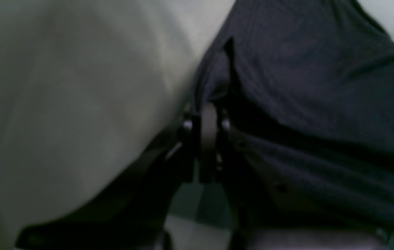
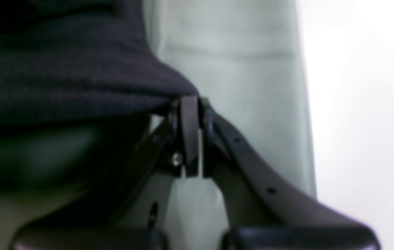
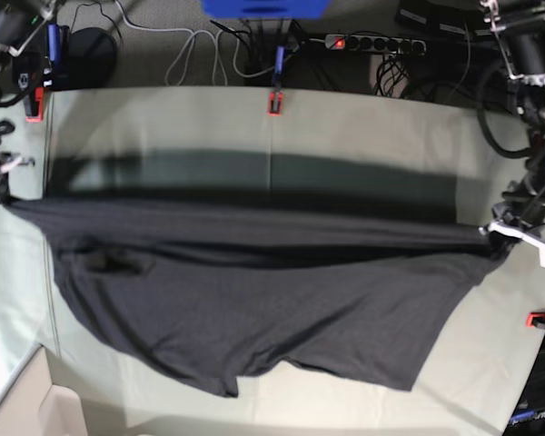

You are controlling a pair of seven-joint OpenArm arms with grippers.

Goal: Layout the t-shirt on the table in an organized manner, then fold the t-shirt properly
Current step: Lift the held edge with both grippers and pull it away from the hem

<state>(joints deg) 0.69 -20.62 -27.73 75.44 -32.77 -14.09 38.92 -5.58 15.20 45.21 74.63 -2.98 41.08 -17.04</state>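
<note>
The dark charcoal t-shirt [image 3: 254,291] is stretched in a long taut line between my two grippers, its top edge raised and its lower part draping onto the table [image 3: 372,136]. At the right of the base view my left gripper [image 3: 492,232] is shut on one end of the shirt. The left wrist view shows the left gripper [image 1: 206,111] pinching the t-shirt [image 1: 322,86] at its edge. At the far left my right gripper [image 3: 4,194] is shut on the other end. Up close, the right gripper [image 2: 190,101] holds a fold of the t-shirt [image 2: 61,80].
Red-orange clamps sit at the far edge [image 3: 274,104], the far left corner [image 3: 34,104] and the right edge [image 3: 538,319]. Cables and a power strip [image 3: 372,42] lie beyond the far edge. A cardboard box [image 3: 36,409] stands off the near left corner.
</note>
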